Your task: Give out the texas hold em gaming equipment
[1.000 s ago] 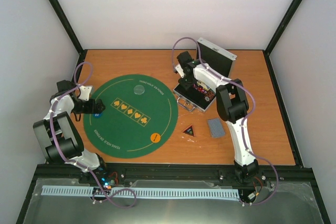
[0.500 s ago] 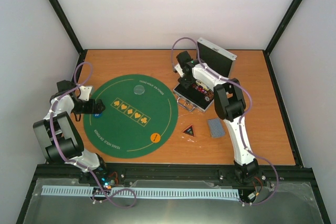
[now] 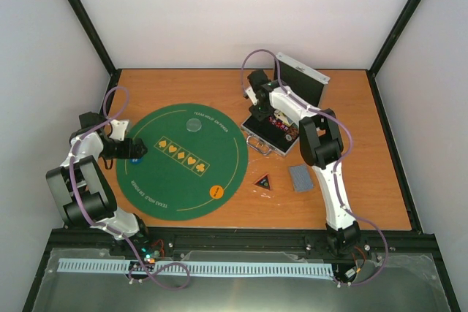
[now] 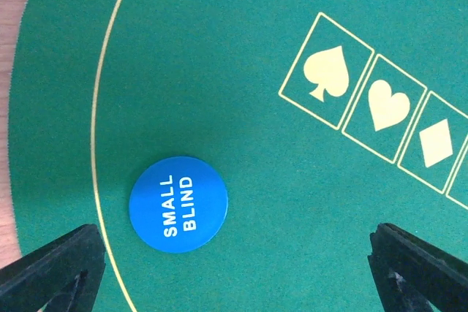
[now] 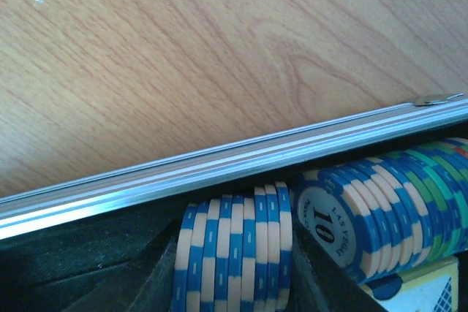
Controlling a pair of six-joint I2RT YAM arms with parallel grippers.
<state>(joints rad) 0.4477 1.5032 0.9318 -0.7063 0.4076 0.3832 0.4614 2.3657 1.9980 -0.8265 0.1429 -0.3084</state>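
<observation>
Several striped-edge chips pinched in right gripper; left gripper splayed wide — over smooth blue disc.

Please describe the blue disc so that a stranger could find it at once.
Find the round green mat. At its left edge, under the open left claw, the blue disc lies flat just inside the gold line. Unlike the orange disc and the clear disc, it reads SMALL BLIND.
</observation>
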